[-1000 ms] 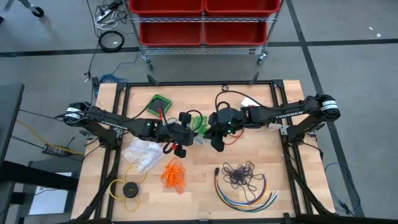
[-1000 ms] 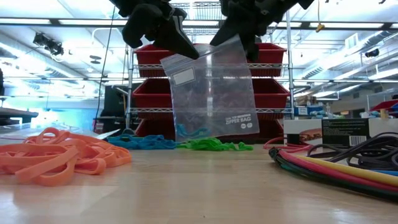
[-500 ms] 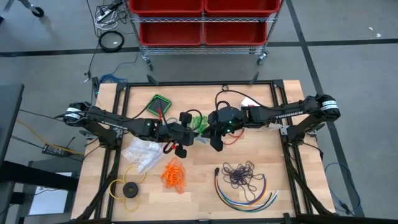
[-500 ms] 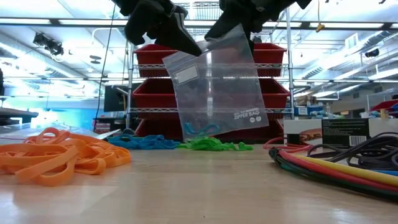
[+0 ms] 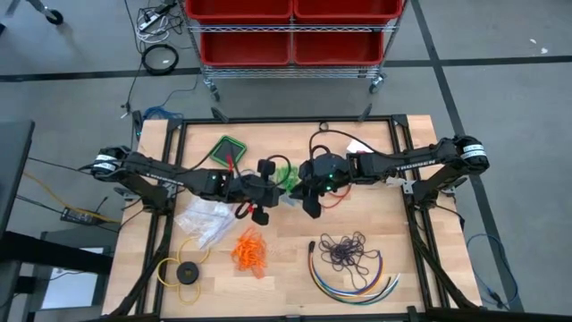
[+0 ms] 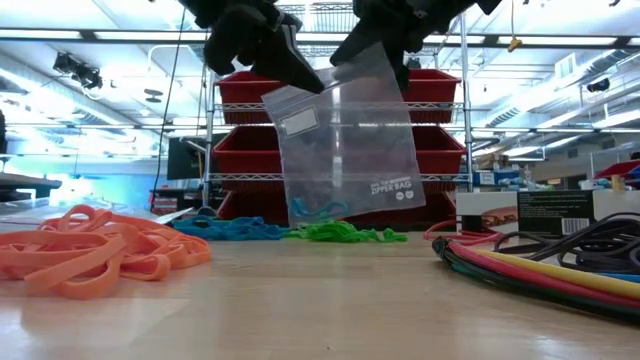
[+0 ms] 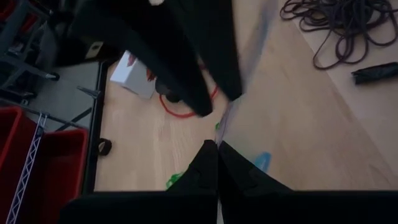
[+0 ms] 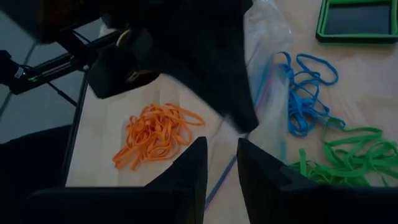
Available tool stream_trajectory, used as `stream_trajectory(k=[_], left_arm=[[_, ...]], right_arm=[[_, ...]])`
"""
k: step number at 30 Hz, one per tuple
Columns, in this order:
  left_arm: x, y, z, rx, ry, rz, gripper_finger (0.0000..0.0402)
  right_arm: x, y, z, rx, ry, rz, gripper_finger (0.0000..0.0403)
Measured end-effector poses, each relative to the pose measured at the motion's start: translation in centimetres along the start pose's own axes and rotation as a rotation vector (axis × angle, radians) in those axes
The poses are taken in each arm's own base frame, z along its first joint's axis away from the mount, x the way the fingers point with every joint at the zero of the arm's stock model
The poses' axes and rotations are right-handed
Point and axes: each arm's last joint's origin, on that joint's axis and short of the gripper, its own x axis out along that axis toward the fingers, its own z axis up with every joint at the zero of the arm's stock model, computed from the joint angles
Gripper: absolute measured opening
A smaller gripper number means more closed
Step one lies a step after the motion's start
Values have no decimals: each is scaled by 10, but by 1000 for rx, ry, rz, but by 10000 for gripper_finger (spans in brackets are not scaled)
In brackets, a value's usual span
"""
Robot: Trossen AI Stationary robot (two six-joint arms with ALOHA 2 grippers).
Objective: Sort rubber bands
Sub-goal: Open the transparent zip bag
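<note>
A clear plastic zipper bag [image 6: 345, 150] is held aloft, pinched by the left gripper [image 6: 300, 75] at eleven o'clock with the right gripper's fingers parted around its edge at one; blue rubber bands [image 6: 320, 208] are inside, so its mouth probably needs spreading next.

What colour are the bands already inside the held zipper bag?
Blue: a few bands lie at the bottom of the bag, clearest in the low view.

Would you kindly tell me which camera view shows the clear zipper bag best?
The low view: the clear zipper bag hangs whole, facing the camera. The high view hides it under the arms; both wrist views catch only slivers.
</note>
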Motion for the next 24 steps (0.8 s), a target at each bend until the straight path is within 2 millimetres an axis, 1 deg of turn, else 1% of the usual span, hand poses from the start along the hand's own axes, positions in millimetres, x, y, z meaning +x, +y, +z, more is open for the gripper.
stream_trajectory(k=[6,16,24], left_arm=[[1,3,-2,-26,9,7,0],[0,0,0,-23,-9,-34,0],[0,-3,-5,-26,32,-71,0]], right_arm=[[0,4,-6,-1,43,2,77],[-1,-1,-14,-2,106,-99,77],[0,1,-11,-38,72,-101,77]])
